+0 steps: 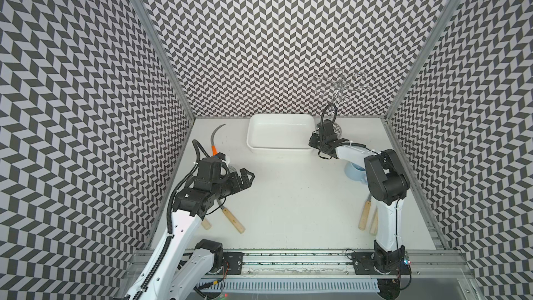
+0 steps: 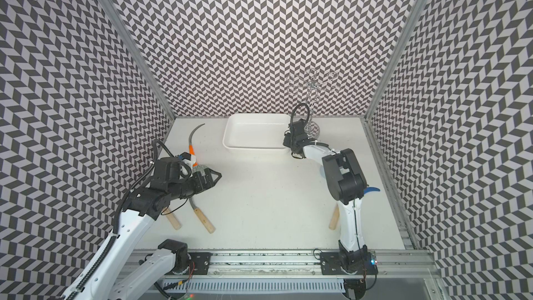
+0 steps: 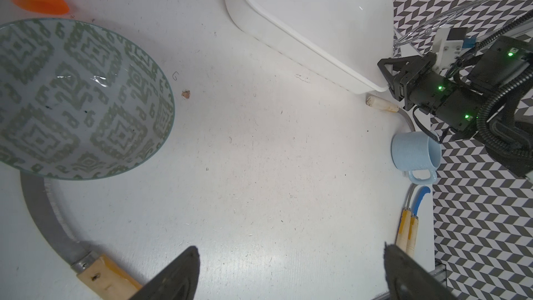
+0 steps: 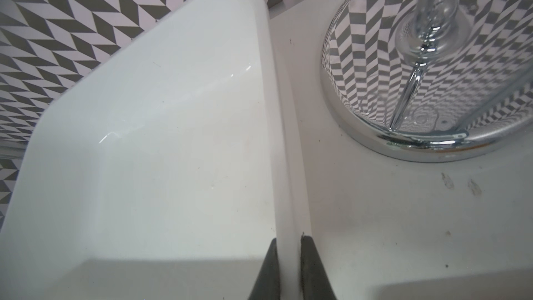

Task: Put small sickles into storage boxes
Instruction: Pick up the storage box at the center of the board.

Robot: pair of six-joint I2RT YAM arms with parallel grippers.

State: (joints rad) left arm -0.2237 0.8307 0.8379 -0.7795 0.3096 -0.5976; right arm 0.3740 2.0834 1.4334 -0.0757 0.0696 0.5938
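In both top views the shallow white rectangular plastic tray [image 1: 277, 149] [image 2: 253, 149] sits at the back of the white worktop [image 1: 288, 203] with nothing in it. The right gripper [image 1: 314, 141] is at the tray's right end. Left of the tray lies a grey-bladed sickle with an orange handle [image 1: 215, 139]. In front of the tray and to its left, the left gripper [image 1: 246, 178] hangs spread above the worktop. Under its arm 2 pale wooden sickle handles [image 1: 232, 222] stick out. In front of the tray and to its right, 2 more wooden handles [image 1: 364, 215] show beside the right arm.

In the left wrist view the left gripper's fingers [image 3: 178, 278] stand wide apart, holding nothing. A round grey-green patterned bowl [image 3: 129, 111] is close by. A pale-handled sickle [image 3: 382, 104] lies just beside the tray's front right corner. A light blue mug [image 3: 412, 151] and a blue-bladed sickle [image 3: 419, 200] lie farther forward.

In the right wrist view the right gripper pinches the tray's right rim, 1 finger inside and 1 outside. A chrome stand's round base [image 4: 403, 145] stands just right of the tray, apart from it.
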